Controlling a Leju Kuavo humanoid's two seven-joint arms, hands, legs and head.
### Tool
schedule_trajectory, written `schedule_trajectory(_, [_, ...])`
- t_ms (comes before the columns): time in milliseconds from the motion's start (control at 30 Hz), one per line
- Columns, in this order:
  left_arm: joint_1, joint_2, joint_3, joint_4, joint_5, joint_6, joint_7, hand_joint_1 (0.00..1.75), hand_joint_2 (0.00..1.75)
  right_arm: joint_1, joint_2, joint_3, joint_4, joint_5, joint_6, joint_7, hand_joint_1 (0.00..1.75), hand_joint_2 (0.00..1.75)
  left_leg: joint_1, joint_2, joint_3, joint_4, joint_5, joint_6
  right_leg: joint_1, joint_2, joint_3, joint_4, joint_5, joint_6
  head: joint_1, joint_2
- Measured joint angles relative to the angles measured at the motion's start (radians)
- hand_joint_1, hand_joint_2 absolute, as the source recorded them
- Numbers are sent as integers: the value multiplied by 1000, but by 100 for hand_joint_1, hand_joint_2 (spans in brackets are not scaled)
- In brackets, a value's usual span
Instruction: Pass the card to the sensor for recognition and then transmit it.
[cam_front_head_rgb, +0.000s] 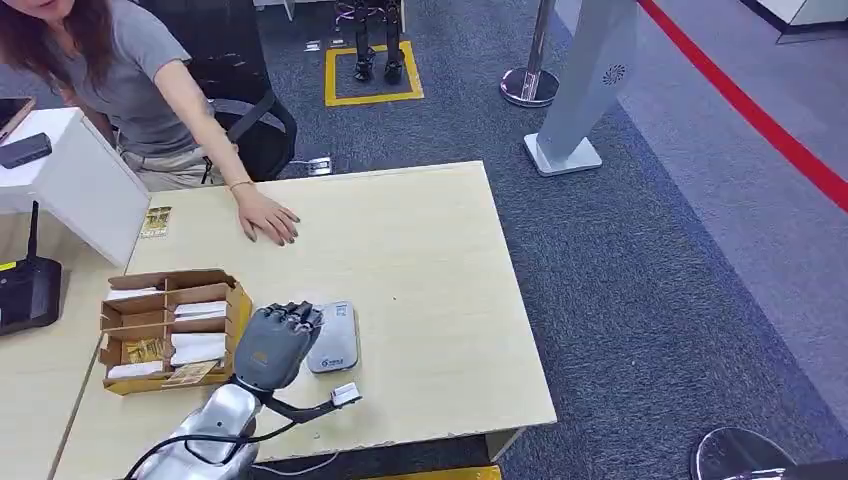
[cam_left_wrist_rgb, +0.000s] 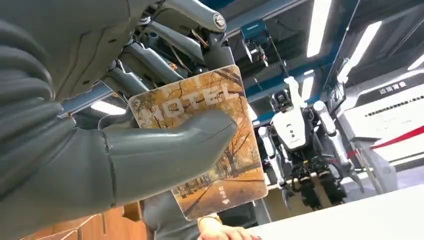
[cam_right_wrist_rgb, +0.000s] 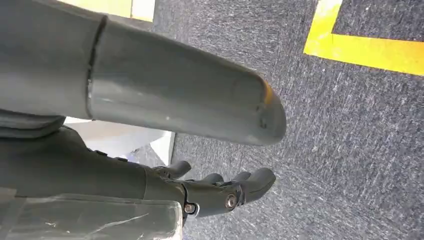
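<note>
So the robot's left hand (cam_front_head_rgb: 275, 343) is hovering just to the left of the small silver-grey rounded sensor pad (cam_front_head_rgb: 335, 338) sitting on the pale wooden counter (cam_front_head_rgb: 430, 270), and it's gripping the glossy hotel key card with the autumn-trees print (cam_left_wrist_rgb: 210, 145): in the left wrist view the thick grey thumb is pressing across the card's face while the darker fingers (cam_left_wrist_rgb: 165, 45) are backing it from behind. From the head view the card itself is hidden under the hand, so I can't tell whether it's touching the sensor. Just beside the hand, a brown cardboard divider box (cam_front_head_rgb: 170, 328) is sitting with more cards and white slips in its compartments. A person in a grey top is leaning over the far side of the counter, their hand (cam_front_head_rgb: 268, 218) lying flat on the wood, well apart from the sensor. The right hand (cam_right_wrist_rgb: 220, 190) is hanging over dark grey carpet, holding nothing, fingers loosely extended and apart.
</note>
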Motion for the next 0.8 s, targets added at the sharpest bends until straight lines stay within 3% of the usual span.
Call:
schedule_trajectory(167, [-4, 1, 0, 25, 41, 0, -28, 175, 175, -3, 0, 15, 1, -4, 1, 6, 0, 0, 0, 0, 0, 0, 0, 0, 0, 0, 0, 0, 0, 0, 0, 0])
schedule_trajectory(567, [2, -24, 1, 70, 13, 0, -114, 175, 175, -11, 0, 28, 1, -2, 12, 6, 0, 0, 0, 0, 0, 0, 0, 0, 0, 0, 0, 0, 0, 0, 0, 0])
schedule_trajectory(800, [5, -41, 0, 83, 9, 0, -128, 175, 175, -15, 0, 40, 1, -2, 11, 6, 0, 0, 0, 0, 0, 0, 0, 0, 0, 0, 0, 0, 0, 0, 0, 0])
